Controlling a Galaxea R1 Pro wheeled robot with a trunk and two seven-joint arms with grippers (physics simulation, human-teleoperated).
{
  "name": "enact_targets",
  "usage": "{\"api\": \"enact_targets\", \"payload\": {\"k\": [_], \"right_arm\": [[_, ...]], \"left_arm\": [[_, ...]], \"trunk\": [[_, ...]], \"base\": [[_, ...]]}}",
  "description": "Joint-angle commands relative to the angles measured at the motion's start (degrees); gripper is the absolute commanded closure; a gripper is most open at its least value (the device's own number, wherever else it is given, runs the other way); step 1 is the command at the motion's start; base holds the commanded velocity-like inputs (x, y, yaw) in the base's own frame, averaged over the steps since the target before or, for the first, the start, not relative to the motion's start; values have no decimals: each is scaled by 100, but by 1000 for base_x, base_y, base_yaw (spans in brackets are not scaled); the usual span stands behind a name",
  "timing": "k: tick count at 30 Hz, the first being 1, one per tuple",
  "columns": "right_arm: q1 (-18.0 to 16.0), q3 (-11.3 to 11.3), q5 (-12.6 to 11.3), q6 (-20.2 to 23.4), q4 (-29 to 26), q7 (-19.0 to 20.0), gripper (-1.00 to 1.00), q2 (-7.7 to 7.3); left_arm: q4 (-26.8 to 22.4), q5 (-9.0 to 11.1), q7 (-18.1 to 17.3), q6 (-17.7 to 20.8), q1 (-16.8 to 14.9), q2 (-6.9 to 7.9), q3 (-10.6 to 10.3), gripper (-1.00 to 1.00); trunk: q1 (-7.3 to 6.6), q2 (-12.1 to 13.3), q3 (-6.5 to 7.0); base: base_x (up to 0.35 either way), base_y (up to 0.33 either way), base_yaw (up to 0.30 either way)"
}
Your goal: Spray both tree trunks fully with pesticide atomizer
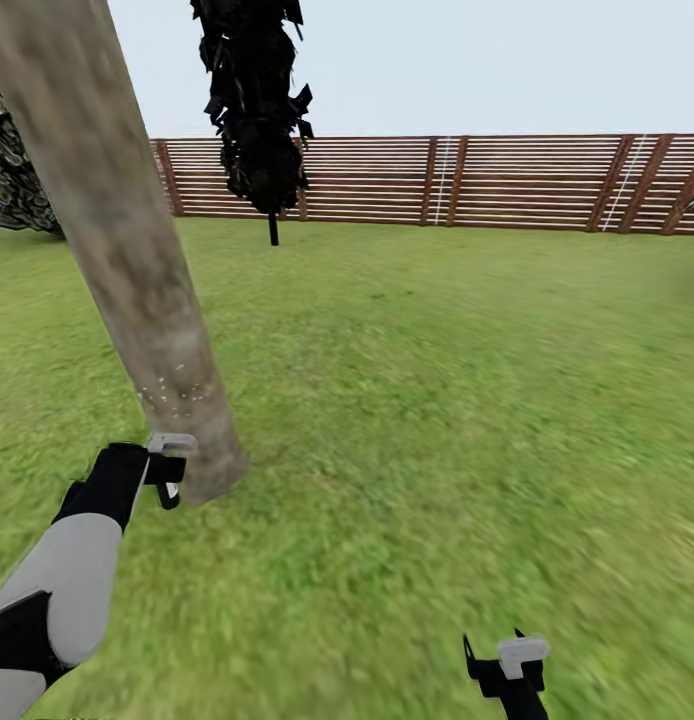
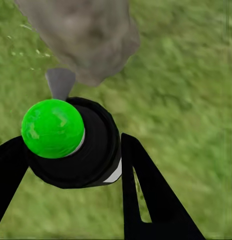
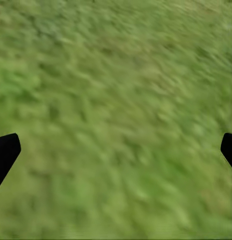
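Nearest, at the low right edge of the head view, the right pincer (image 1: 507, 665) hangs over the grass (image 1: 417, 420). In its wrist view the two black fingertips (image 3: 5, 152) stand far apart at the two sides with only lawn between them, so this pincer is open and holds nothing.

A little farther, on the left, the left pincer (image 1: 165, 468) is closed around the atomizer (image 2: 78, 145). The wrist view shows the black top of the bottle between the two black fingers (image 2: 146, 195), with a bright green ball (image 2: 52, 128) sitting on it and a small grey nozzle (image 2: 59, 82) pointing to the trunk (image 1: 137, 260). The bottle is just beside the base of the trunk, at its left near side; I cannot tell if the nozzle touches the bark. Small pale specks lie on the bark just above the pincer.

The trunk is thick, grey-brown and mottled, and it leans up to the left in the head view.

Farther, a thin tree (image 1: 257, 110) with black foliage stands on the lawn. Behind it the brown slat fence (image 1: 507, 180) closes the garden.
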Motion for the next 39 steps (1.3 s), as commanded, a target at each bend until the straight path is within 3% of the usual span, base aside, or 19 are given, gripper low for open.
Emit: {"api": "enact_targets", "payload": {"k": [1,3,6,12,14,16,19,21,24,27,30,32,37,39], "right_arm": [[0,0,1,0,0,0,-100,0],[0,5,2,0,0,3,-100,0],[0,7,2,0,0,3,-100,0],[0,8,2,0,0,3,-100,1],[0,2,2,0,0,3,-100,0],[0,4,2,0,0,2,-100,0],[0,1,1,0,0,3,-100,0],[0,2,2,0,0,3,-100,0],[0,3,0,0,0,3,-100,0],[0,8,2,0,0,2,-100,0],[0,8,2,0,0,3,-100,0],[0,9,0,0,0,3,-100,1],[0,9,2,0,0,3,-100,8],[0,9,2,0,0,3,-100,13]], "left_arm": [[3,-43,10,-12,1,-75,-2,100],[-8,-48,16,-12,3,-214,4,100],[-12,-55,18,-12,3,-217,5,100],[-43,-67,18,-20,45,120,295,100],[-6,-67,18,-31,52,127,315,100],[26,-60,18,-36,100,78,302,100],[59,-57,58,-44,266,-269,289,100],[63,-53,165,-46,284,-353,304,100],[47,-63,239,-50,361,-295,369,100],[-18,-64,254,-55,597,-22,439,100],[-16,-62,260,-74,683,54,444,100],[31,-56,360,-291,704,-1,445,100],[126,-34,1073,-642,714,-424,453,100],[134,1,1131,-888,723,-454,457,100]], "trunk": [[0,0,0],[0,0,0],[0,0,0],[0,0,0],[0,0,0],[0,0,0],[0,0,0],[0,0,0],[0,0,0],[0,0,0],[0,0,0],[0,0,0],[0,0,0],[0,0,0]], "base": [[177,-243,266],[177,-243,273],[178,-242,277],[180,-240,249],[191,-234,56],[193,-234,16],[194,-232,26],[151,-156,183],[39,-39,255],[4,-4,276],[1,-1,278],[0,0,279],[0,0,279],[0,0,187]]}}
